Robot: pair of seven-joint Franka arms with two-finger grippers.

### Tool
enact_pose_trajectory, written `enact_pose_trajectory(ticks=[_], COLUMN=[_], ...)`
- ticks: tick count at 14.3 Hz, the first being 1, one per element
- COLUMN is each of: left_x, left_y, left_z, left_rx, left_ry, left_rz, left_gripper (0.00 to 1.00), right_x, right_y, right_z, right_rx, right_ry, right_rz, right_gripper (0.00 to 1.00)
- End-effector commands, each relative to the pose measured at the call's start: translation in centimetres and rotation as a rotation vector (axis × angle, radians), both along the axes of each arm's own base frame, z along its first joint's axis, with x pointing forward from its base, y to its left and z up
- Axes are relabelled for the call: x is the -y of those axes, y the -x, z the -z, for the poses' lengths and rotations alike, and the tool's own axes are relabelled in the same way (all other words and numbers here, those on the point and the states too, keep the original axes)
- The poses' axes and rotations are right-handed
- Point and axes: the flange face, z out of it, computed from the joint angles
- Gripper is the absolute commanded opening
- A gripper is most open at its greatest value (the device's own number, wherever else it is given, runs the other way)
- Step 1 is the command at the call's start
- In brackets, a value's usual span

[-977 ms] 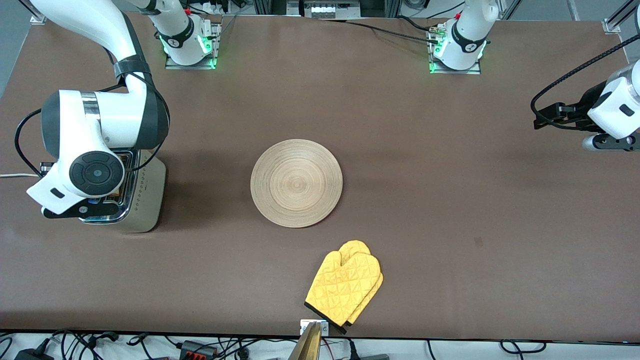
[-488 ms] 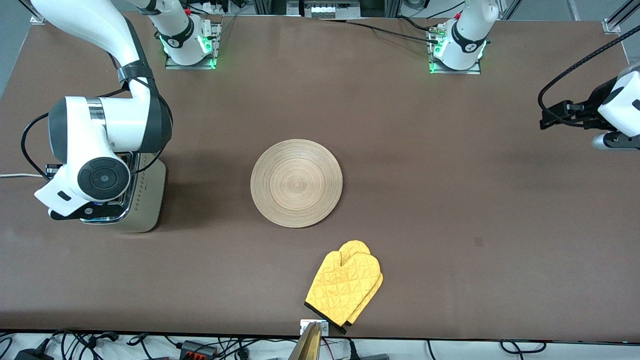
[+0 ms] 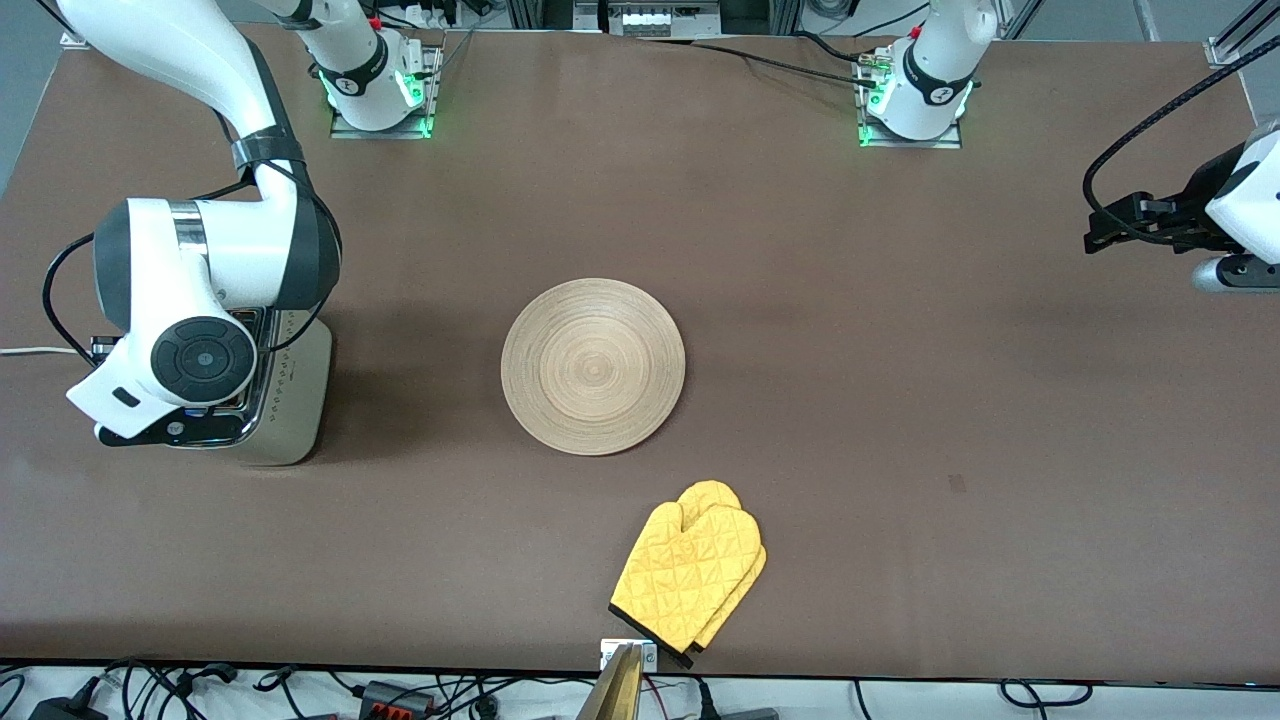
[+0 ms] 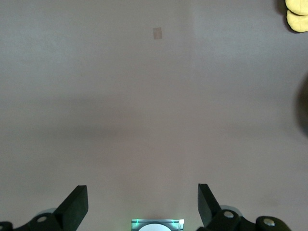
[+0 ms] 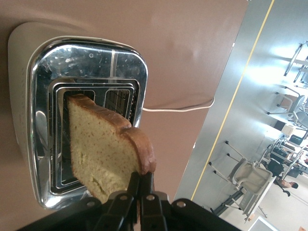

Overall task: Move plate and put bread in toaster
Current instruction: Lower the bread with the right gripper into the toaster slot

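Observation:
My right gripper point(image 5: 140, 177) is shut on the crust edge of the bread point(image 5: 103, 149), a pale brown slice with a dark crust. The slice hangs tilted just over the dark slots of the toaster point(image 5: 86, 57). In the front view the right arm's hand covers part of the chrome top, and the toaster's cream side point(image 3: 298, 400) shows, at the right arm's end of the table. The bare light-wood plate point(image 3: 593, 366) lies mid-table. My left gripper point(image 4: 142, 192) is open over bare table at the left arm's end, holding nothing.
A yellow oven mitt point(image 3: 690, 575) lies nearer to the front camera than the plate, close to the table's edge. The toaster's white cord point(image 3: 30, 351) runs off the table at the right arm's end. A small pale mark point(image 3: 957, 484) is on the brown tabletop.
The left arm has drawn back toward its end of the table, partly leaving the view. The right hand has shifted slightly over the toaster, the bread still in its grip.

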Motion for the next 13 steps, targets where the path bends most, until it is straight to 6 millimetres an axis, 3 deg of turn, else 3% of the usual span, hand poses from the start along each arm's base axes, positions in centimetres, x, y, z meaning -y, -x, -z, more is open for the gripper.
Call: enact_pose_trajectory(ticks=[1,5,6,7,8,10,13], left_x=[-0.1,0.0,0.1,0.0,0.1,0.0,0.0], left_y=[-0.2,0.7,1.1,1.3,1.3,1.2,1.2], left_z=[-0.8,-0.6,-0.4,-0.4,-0.5,-0.4,-0.4], left_rx=[0.018,0.019,0.027,0.03,0.033,0.041,0.038], left_ry=[-0.003,-0.005,-0.006,-0.006,-0.006,-0.004,-0.003], left_rz=[0.018,0.02,0.02,0.018,0.02,0.021,0.021], left_gripper=[1.0,1.0,1.0,1.0,1.0,1.0,1.0], right_x=[0.1,0.3,0.4,0.4,0.6,0.9,0.4], right_y=[0.0,0.3,0.3,0.3,0.3,0.4,0.8], right_z=[0.6,1.6,1.7,1.8,1.7,1.8,-0.7], right_rx=[0.012,-0.012,-0.012,0.002,0.019,0.018,0.046], right_ry=[-0.006,-0.02,-0.021,-0.015,-0.011,-0.024,-0.091], right_rz=[0.012,0.027,0.034,0.048,0.072,0.091,0.105], right_gripper=[0.0,0.04,0.17,0.63,1.0,1.0,1.0])
